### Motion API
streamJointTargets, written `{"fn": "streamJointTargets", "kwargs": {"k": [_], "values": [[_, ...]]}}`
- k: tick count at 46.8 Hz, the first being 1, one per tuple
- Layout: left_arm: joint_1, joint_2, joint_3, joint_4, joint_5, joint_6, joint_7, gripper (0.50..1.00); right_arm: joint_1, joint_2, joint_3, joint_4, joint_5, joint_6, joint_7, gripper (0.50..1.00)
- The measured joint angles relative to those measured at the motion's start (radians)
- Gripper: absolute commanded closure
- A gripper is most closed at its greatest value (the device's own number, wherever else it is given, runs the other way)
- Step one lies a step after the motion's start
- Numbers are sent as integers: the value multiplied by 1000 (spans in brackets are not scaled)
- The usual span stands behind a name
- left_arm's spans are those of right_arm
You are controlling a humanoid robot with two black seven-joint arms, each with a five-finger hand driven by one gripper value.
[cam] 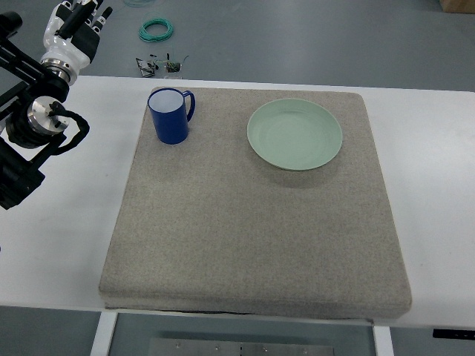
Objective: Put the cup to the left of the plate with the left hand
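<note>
The blue cup (171, 115) stands upright on the grey mat (252, 222), at its far left corner, well to the left of the green plate (295, 134), with its handle turned toward the plate. Nothing grips it, so the placing looks done. The left hand (76, 22) is up at the top left corner, off the table (67, 222), holding nothing; its fingers are open.

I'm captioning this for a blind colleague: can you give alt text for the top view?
A blue cup stands upright left of a pale green plate on a grey mat. The robot's left hand is raised at the upper left, away from the cup.
</note>
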Motion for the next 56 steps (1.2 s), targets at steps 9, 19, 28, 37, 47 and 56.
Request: {"fn": "streamJointTargets", "kwargs": {"k": [9,19,28,37,47,56], "values": [[-4,-20,-38,4,-88,-21,45,508,0,0,0,0,0,0,0,566],[2,-54,-82,51,-122,-150,119,506,0,0,0,0,0,0,0,566],[4,-86,-86,148,-146,-296,123,508,0,0,0,0,0,0,0,566],[7,-109,-84,187,-148,-325,123,506,0,0,0,0,0,0,0,566],[7,-128,-76,190,-135,-321,123,506,0,0,0,0,0,0,0,566],[7,-146,-65,198,-131,-316,122,506,0,0,0,0,0,0,0,566]]}}
